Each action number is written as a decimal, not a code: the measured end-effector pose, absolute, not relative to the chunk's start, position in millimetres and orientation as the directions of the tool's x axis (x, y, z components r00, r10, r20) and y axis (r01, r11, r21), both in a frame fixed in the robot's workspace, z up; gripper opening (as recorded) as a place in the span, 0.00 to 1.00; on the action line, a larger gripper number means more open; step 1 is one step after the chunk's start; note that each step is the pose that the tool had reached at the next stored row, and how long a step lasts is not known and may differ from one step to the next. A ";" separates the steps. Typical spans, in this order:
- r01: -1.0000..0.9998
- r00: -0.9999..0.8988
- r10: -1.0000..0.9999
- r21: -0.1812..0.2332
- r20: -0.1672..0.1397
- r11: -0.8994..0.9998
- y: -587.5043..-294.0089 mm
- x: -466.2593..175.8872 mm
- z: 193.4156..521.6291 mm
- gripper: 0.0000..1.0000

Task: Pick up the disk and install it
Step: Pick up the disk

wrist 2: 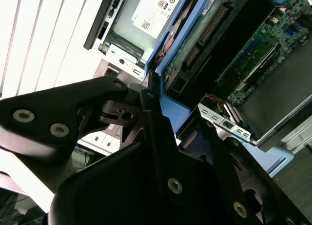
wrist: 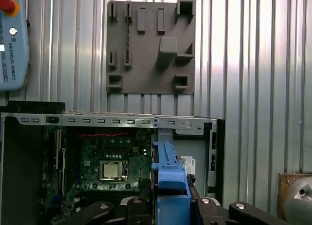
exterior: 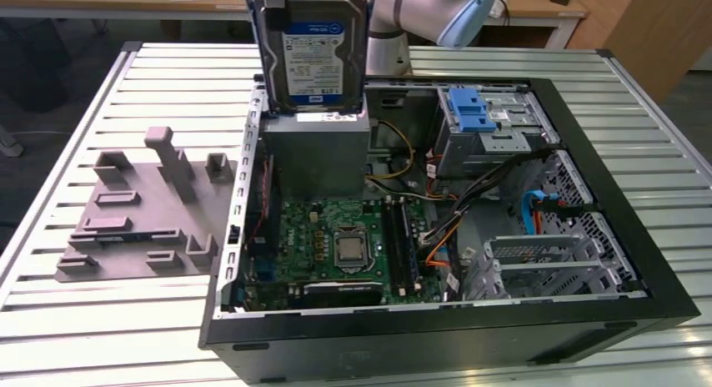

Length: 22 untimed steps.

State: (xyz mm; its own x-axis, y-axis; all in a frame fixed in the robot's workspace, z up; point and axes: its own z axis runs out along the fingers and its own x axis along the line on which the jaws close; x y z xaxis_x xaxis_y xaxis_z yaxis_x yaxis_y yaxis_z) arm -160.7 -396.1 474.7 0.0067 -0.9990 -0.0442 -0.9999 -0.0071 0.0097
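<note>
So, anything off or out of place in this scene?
Nothing damaged or spilled. The disk hangs upright in the hand above the open case, not yet installed: mid-task, not a fault.

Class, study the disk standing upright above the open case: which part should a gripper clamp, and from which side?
Clamp the disk by the blue bracket at its top end, coming from above: it hangs upright, so that leaves its lower end clear. The gripper is shut on it there.
</note>
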 end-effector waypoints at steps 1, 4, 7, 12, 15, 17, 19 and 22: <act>-1.000 0.007 -0.999 0.010 -0.044 -0.007 -396.2 -161.2 474.7 0.36; -1.000 0.007 -0.999 0.010 -0.044 -0.007 -396.1 -161.3 474.7 0.36; -1.000 0.007 -0.999 0.010 -0.044 -0.007 -396.1 -161.5 474.7 0.36; -1.000 0.002 -0.999 0.010 -0.044 -0.002 -396.8 -161.7 474.7 0.36; -1.000 -0.012 -0.999 0.010 -0.044 0.012 -397.8 -161.7 474.6 0.36; -1.000 -0.017 -0.999 0.010 -0.044 0.017 -398.4 -161.6 474.7 0.36; -1.000 -0.018 -0.999 0.010 -0.044 0.018 -399.5 -161.4 474.7 0.36; -1.000 -0.019 -0.999 0.010 -0.044 0.018 -400.6 -159.1 474.6 0.36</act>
State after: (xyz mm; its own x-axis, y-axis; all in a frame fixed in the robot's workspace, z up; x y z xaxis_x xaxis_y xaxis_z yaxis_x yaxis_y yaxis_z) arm -159.1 -400.6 474.6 -0.0186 -0.9989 -0.0441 -0.9998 0.0182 0.0102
